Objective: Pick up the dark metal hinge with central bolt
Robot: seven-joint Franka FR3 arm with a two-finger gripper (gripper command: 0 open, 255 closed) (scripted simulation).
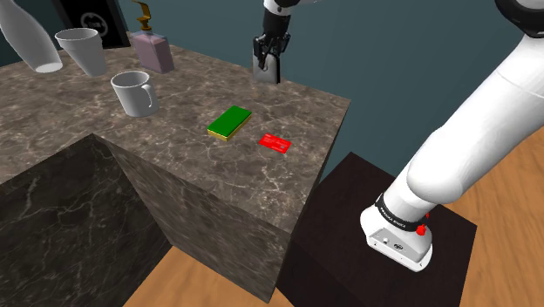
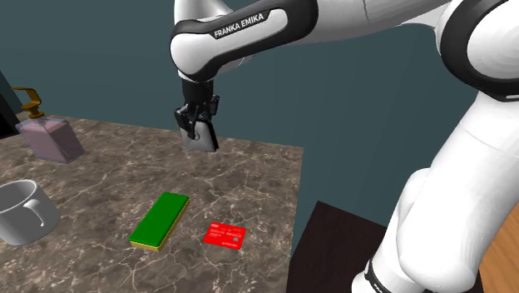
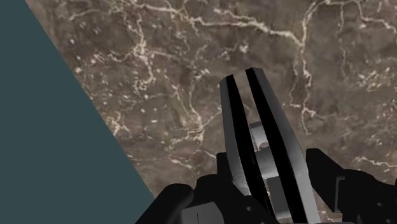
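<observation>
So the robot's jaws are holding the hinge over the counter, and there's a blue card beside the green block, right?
Not quite. The card is red, not blue; the second exterior view shows it plainly. The rest is right: the jaws clasp the grey hinge over the marble counter, and the card lies beside the green block.

The hand [image 2: 195, 129] clasps a grey hinge [image 2: 208, 142] aloft.
</observation>
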